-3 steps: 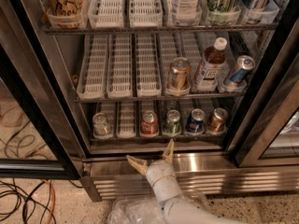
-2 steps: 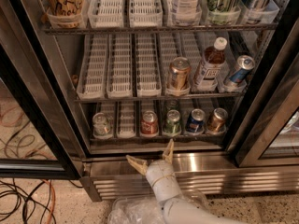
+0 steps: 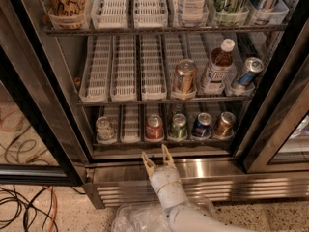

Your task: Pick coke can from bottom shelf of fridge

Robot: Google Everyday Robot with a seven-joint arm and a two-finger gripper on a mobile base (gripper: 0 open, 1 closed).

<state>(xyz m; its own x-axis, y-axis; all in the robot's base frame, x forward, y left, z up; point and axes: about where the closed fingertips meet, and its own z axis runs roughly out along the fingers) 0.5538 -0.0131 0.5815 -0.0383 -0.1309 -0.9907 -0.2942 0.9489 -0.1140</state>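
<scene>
The coke can (image 3: 154, 127), red with a silver top, stands in the third lane of the bottom shelf (image 3: 164, 141) of the open fridge (image 3: 159, 173). My gripper (image 3: 157, 157) is just below and in front of the can, over the steel sill, with its two tan fingers spread open and empty. The white wrist comes up from the bottom middle of the camera view.
On the bottom shelf also stand a pale can (image 3: 105, 128), a green can (image 3: 178, 126), a dark blue can (image 3: 201, 124) and a bronze can (image 3: 224, 124). The rack above holds a gold can (image 3: 184, 76), a bottle (image 3: 217, 66) and a blue can (image 3: 247, 72). Cables (image 3: 24, 202) lie on the floor at left.
</scene>
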